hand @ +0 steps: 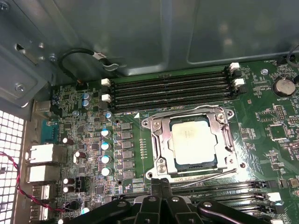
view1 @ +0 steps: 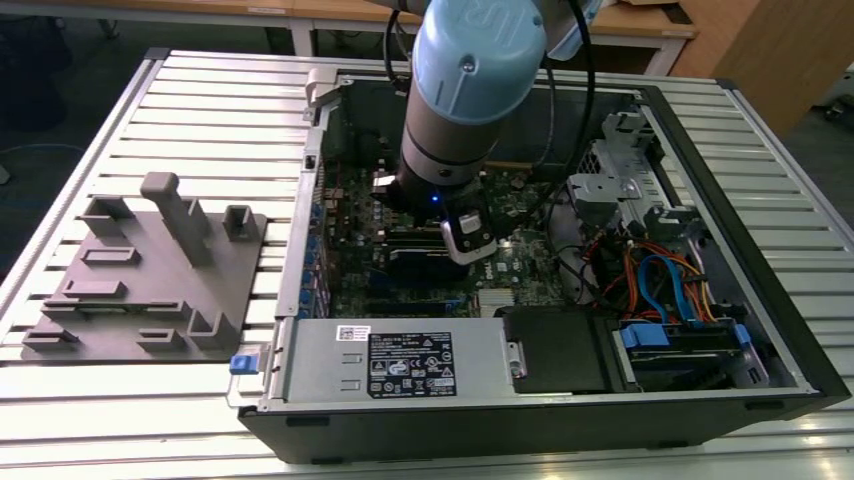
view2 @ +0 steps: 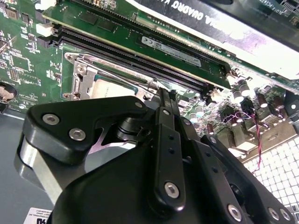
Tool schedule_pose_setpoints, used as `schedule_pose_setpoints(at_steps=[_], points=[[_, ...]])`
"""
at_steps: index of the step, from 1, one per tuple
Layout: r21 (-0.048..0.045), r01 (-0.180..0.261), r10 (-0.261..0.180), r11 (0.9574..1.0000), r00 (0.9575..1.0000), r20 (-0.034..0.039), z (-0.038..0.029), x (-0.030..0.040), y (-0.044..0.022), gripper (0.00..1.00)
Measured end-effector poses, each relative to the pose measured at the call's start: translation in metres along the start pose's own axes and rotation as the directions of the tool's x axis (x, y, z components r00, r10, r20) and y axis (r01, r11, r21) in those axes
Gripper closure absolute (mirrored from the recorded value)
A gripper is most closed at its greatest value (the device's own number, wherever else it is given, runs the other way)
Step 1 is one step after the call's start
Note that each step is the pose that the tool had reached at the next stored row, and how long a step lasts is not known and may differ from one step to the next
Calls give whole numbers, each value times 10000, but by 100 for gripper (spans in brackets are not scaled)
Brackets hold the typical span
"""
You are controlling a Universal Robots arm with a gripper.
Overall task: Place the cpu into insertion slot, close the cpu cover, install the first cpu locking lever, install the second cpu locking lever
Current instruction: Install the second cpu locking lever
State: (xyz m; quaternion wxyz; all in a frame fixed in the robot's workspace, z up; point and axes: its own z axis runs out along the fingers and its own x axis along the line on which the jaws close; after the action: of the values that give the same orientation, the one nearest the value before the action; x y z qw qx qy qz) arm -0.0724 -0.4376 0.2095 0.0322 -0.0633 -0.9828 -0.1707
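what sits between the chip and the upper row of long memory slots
In the first wrist view, the metal cover frame's edge and a thin wire lever lie between the chip and the memory slots.

- The arm [view1: 461, 90] is a thick grey cylinder with a pale blue rounded cap at its joint.
- Black cables [view1: 395, 50] run down alongside it.
- A small blue light glows on the dark wrist section [view1: 434, 195], with a white-and-black block below.
- The gripper [view2: 163, 100] is matte black, its flat linkage bars fastened with silver hex-socket screws [view2: 77, 134].
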Motion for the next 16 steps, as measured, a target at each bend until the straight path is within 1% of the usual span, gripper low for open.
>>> schedule_pose_setpoints(at_steps=[3, 4, 6, 7, 12, 16], points=[[-5, 0, 0, 10000, 10000, 0, 0, 0, -1, 90], [-38, 2, -2, 10000, 10000, -7, 0, -1, -5, 90], [-190, 5, -6, 9998, 10000, -37, -2, -2, -14, 90], [-226, 5, -6, 9997, 10000, -42, -2, -2, -17, 90], [-234, 5, -6, 9997, 10000, -43, -2, -2, -17, 90], [-266, 7, -8, 9996, 10000, -48, 5, -3, -20, 90]])
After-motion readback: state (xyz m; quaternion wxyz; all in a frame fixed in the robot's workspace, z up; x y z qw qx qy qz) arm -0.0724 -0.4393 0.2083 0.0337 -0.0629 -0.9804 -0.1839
